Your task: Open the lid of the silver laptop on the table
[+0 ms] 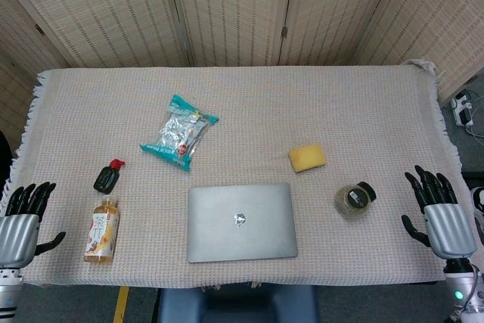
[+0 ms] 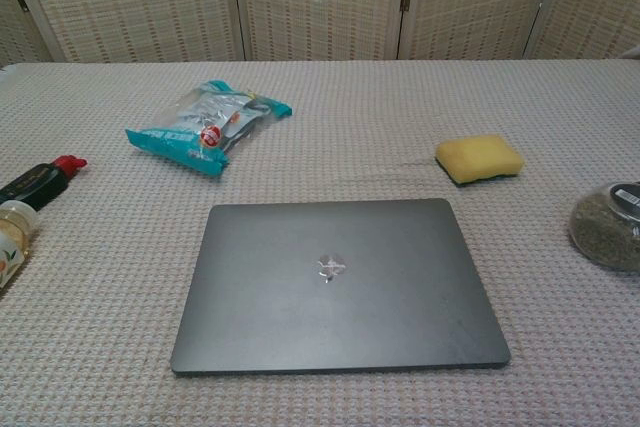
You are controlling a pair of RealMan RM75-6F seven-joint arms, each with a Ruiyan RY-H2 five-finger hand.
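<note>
Flat silver metal laptop (image 1: pixel 241 222), lid closed, sits bottom centre of the cloth-covered bench (image 1: pixel 363 111), long axis left-right, roughly midway btwn both hands. Right hand (image 1: pixel 437 209) at lower right, left hand (image 1: pixel 23 213) at lower left; both empty, fingers spread, touching nothing.

In the chest view, the tea bottle (image 2: pixel 8 237) left of the laptop (image 2: pixel 335 282) is cut by the left edge, and the glass jar (image 2: pixel 610 227) by the right edge. Bottle label print is too small to read.
</note>
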